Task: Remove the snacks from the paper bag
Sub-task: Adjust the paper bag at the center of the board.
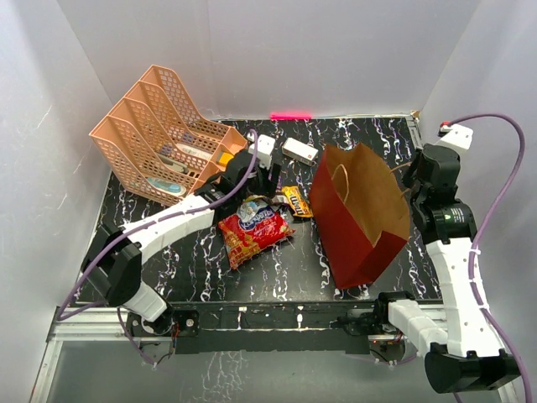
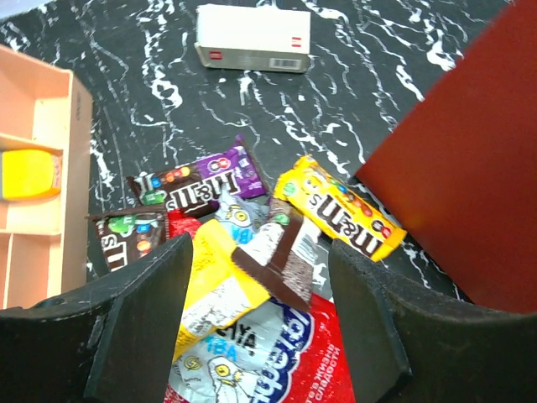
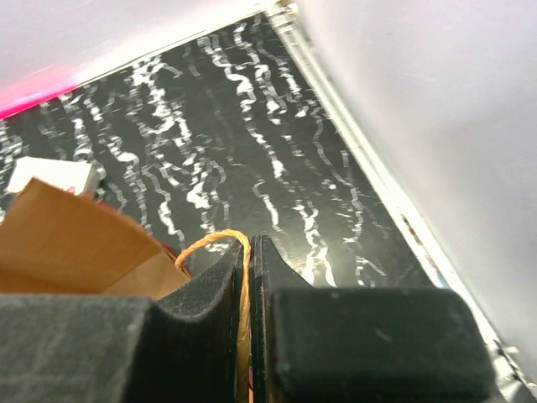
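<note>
Seen from above, I am working with two arms over a black marbled table (image 1: 277, 270).

My right gripper (image 3: 249, 252) is pinching shut on the thin orange cord handle (image 3: 210, 243) of the paper bag (image 1: 361, 214), with the cord running between my closed pads. The bag is red outside and brown inside, and it is sitting at about 3 o'clock on the table with its mouth facing up. My right gripper is hanging at the bag's 2 o'clock edge.

My left gripper (image 2: 260, 252) is hovering near the table's centre with its fingers (image 2: 143, 327) spread wide and gripping nothing.

The snacks are lying on the table outside the bag, at its 9 o'clock side:
- The red chip bag (image 1: 254, 231) is lying flat under my left fingers.
- The yellow packet (image 2: 336, 206) is lying at 1 o'clock from the chip bag, just beside the paper bag's red wall.
- The purple packet (image 2: 205, 180) and the brown packet (image 2: 126, 235) are lying at 11 and 10 o'clock of the pile.
- Two crumpled wrappers (image 2: 252, 269) are overlapping the chip bag's top.

A white box (image 1: 299, 151) is lying at 12 o'clock, and a peach file rack (image 1: 159, 138) is standing at 10 o'clock.
</note>
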You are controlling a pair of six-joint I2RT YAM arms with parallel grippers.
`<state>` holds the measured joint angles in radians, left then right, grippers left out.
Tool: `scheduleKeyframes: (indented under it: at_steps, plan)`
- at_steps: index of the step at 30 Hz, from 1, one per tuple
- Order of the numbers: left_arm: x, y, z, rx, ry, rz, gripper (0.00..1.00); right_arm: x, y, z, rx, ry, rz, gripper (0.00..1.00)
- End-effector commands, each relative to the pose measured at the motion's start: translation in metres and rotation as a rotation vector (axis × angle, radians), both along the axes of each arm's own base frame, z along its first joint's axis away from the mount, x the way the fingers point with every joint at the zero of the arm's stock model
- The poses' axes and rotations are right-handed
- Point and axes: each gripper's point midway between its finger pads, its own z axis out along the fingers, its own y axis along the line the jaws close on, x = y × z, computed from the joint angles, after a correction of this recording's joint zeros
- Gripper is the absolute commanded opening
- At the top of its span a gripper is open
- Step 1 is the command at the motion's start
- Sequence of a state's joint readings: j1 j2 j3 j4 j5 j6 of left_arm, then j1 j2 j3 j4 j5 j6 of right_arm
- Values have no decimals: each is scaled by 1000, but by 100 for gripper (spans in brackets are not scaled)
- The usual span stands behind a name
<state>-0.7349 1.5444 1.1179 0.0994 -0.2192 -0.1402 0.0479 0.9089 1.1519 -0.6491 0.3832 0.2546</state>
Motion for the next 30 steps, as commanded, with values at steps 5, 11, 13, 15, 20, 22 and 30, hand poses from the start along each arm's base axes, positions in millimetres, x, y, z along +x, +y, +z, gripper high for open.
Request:
scheduleKeyframes:
  at_steps: [5,11,13,15,20,22,30]
  plan:
    - [-24,-14,27,66,-132,-79,68,-20,-53,5,-114,-17,-208,8]
    - [-29,-13,38,64,-172,-78,69,-34,-78,-11,-140,27,-292,8]
    - [-30,-11,42,62,-195,-75,69,-39,-84,-10,-149,31,-329,8]
    - [-32,-10,48,63,-218,-74,69,-46,-91,-5,-161,22,-375,8]
    - [-37,-7,56,71,-263,-67,71,-58,-101,11,-193,-4,-442,8]
    - [-37,-5,57,81,-268,-48,71,-61,-103,4,-203,16,-454,8]
    - [-42,-8,57,102,-292,-20,73,-83,-107,10,-229,-21,-500,8]
